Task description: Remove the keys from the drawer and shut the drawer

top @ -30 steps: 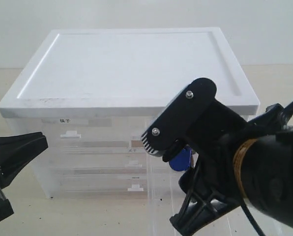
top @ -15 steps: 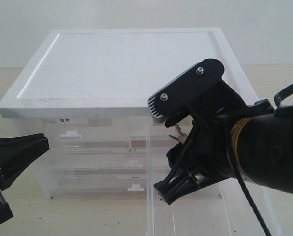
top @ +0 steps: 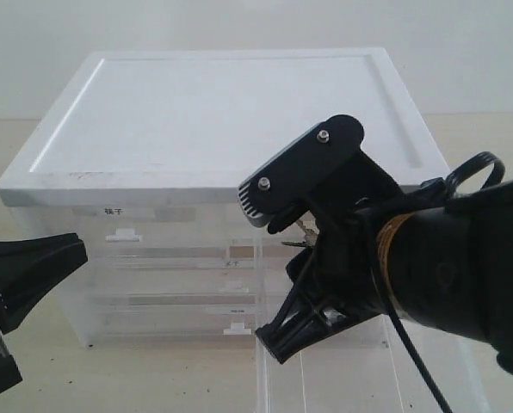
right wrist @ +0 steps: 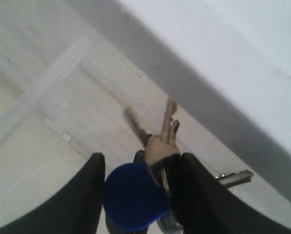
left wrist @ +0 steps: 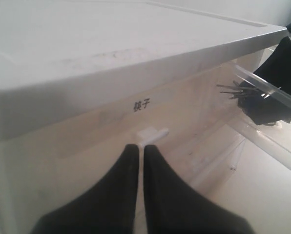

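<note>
Holding keys (right wrist: 160,141) inside the open drawer (top: 269,379)

The right wrist view showed one round blue fob (right wrist: 133,197) and three silver blades, clamped between the right hand's (right wrist: 141,163) two fingers. The exterior view placed them inside the pulled-out drawer, before one white-topped cabinet (top: 231,112). The left hand (left wrist: 140,153), fingers together, faced one tab handle (left wrist: 153,132).

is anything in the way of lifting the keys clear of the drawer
Nothing visible blocks them. The right gripper is shut on the keys, hanging inside the open drawer, whose top is uncovered. The cabinet's white top sits close beside them, so pulling away from it looks safest.
</note>
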`<action>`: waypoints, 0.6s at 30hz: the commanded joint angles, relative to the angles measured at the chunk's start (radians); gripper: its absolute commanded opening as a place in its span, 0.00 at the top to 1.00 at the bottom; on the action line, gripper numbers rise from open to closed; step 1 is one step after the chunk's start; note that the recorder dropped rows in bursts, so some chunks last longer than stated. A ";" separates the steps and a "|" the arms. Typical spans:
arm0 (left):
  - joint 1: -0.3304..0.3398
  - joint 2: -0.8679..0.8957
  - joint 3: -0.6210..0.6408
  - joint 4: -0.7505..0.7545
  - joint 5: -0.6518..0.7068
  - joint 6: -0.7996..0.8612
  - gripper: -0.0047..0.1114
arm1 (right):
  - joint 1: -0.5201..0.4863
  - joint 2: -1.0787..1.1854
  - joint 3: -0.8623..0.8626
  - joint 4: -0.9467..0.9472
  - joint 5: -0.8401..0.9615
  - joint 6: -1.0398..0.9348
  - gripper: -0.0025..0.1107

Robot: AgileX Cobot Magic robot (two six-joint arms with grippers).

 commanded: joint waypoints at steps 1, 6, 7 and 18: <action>0.002 0.005 -0.004 0.005 -0.019 -0.008 0.92 | -0.004 0.010 0.006 0.017 0.046 -0.042 0.98; 0.002 0.005 -0.004 0.005 -0.019 -0.008 0.92 | -0.002 -0.020 -0.008 0.106 0.035 -0.157 0.98; 0.002 0.005 -0.004 0.005 -0.019 -0.008 0.92 | -0.002 -0.036 -0.012 0.123 0.025 -0.181 0.98; 0.002 0.005 -0.004 0.005 -0.019 -0.008 0.92 | -0.002 -0.263 -0.021 0.189 0.013 -0.261 0.98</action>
